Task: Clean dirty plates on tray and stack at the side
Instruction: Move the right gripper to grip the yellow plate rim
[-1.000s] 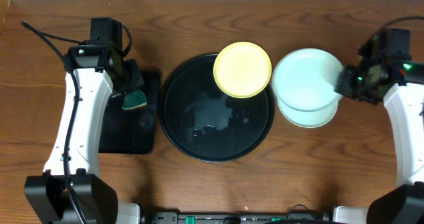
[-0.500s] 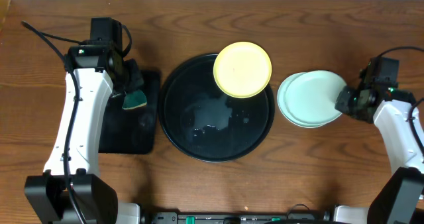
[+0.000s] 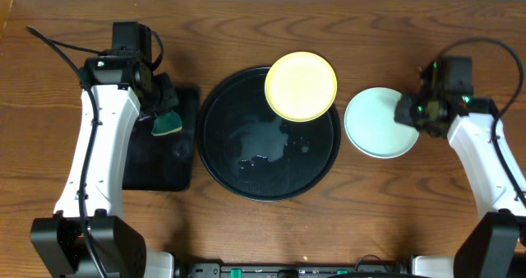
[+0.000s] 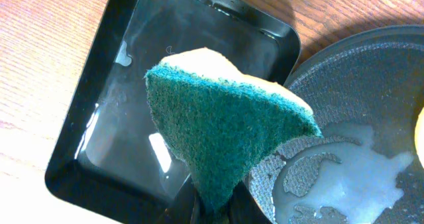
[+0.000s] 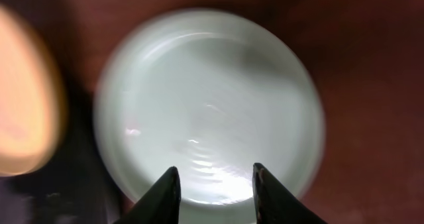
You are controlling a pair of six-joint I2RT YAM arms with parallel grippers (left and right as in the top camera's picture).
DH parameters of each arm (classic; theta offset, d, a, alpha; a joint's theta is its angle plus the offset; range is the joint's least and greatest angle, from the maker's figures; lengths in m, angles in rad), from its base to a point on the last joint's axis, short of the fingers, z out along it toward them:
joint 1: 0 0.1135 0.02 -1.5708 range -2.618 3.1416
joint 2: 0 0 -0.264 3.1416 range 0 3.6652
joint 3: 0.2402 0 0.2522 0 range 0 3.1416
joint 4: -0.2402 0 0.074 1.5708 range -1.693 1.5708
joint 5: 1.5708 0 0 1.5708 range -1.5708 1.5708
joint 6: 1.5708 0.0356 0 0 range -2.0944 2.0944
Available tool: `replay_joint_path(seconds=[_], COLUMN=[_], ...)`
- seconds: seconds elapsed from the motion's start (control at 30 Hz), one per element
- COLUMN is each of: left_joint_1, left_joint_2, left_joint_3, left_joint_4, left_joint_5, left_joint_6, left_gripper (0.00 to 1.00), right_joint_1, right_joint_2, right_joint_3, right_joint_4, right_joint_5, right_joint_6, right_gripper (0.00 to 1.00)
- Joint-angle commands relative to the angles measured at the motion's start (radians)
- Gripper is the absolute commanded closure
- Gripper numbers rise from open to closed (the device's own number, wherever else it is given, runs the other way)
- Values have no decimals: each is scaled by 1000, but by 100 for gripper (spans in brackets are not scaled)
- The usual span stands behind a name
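Dark wood table (image 3: 246, 31), pale strip at far edge. Yellow plate (image 3: 301, 85) sits over the round tray (image 3: 215, 159)'s upper-right rim; w/ the puddle (image 3: 263, 142) in the tray, a sloppy grab could slide or tip it. Mint plates (image 3: 374, 122) are stacked just right of the tray, w/ the R gripper (image 5: 213, 177) above them, fingers apart, empty. L gripper (image 3: 162, 105) pinches a sponge (image 4: 225, 138) over the rect. tray (image 4: 86, 164) left of it.

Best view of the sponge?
Left wrist: the sponge fills the middle of the frame, green scrub face and pale backing clear. Overhead shows only a small green patch at the left gripper. Right wrist doesn't show it.
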Motion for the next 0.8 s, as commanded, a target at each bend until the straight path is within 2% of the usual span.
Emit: replay_joint_path(seconds=[0.0,0.23,0.37,0.47,0.67,0.77], left_joint_1=[2,2,2,2,2,2], left_joint_2=[6,6,6,6,6,6], left_joint_3=[-6,-6,-6,-6,-6,-6], left_joint_4=[1,1,2,2,2,2], left_joint_5=[-9,-9,-9,-9,-9,-9], left_joint_6=[20,20,20,20,20,20], left_gripper=[92,93,93,92,93,93], right_joint_1=[67,167,196,214,243,254], right_joint_2=[78,411,582,674,784,814], right_joint_3=[161,626,805,866,875,875], right_joint_4=[-42,-247,-272,-252,-221,-222], right_joint_5=[-50,-101,-103,-136,-139,-138], right_joint_6=[-45,-206,-243,-289,-314,-319], right_gripper=[67,58,56,54,59,69])
